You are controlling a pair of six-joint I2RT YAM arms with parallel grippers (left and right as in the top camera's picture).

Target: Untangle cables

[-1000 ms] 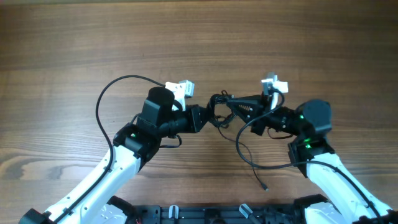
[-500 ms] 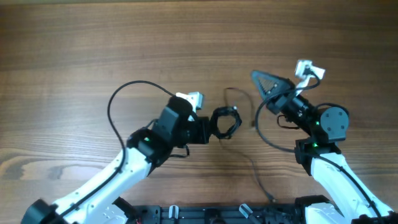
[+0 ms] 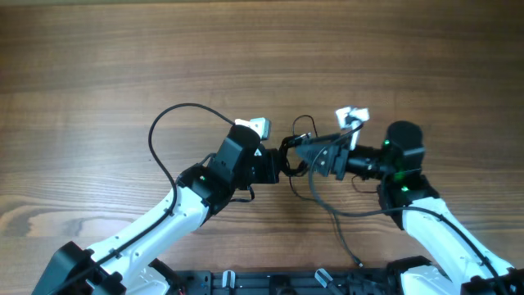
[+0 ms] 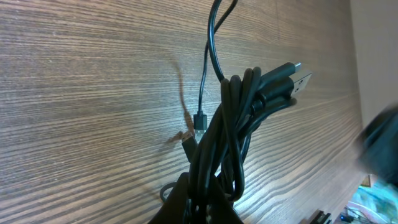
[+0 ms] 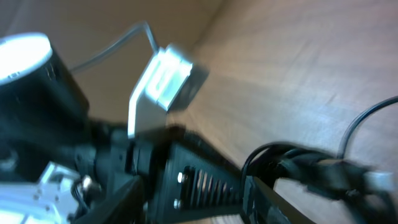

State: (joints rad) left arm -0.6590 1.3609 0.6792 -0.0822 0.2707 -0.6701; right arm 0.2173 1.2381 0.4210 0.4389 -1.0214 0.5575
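Note:
A bundle of thin black cables (image 3: 292,152) sits between my two grippers at the table's middle. My left gripper (image 3: 281,162) is shut on it. In the left wrist view the bundle (image 4: 230,130) rises from the jaws (image 4: 205,202), with USB plug ends (image 4: 291,78) at its top and a small plug (image 4: 198,122) on the wood behind. One loose cord (image 3: 337,221) trails from the bundle toward the front edge. My right gripper (image 3: 311,156) is open right beside the bundle. Its blurred wrist view shows its fingers (image 5: 199,205) spread around the left gripper's finger, with the bundle (image 5: 311,169) at right.
The left arm's thick black wire (image 3: 176,115) arcs over the wooden table (image 3: 98,65) at left. White camera mounts (image 3: 352,116) stick up from both wrists. The loose cord's plug end (image 3: 357,263) lies near the front rail.
My right gripper was lifted away to the back right half a second ago and has swung back down and left to the bundle. The left gripper kept hold of the bundle and moved down a little.

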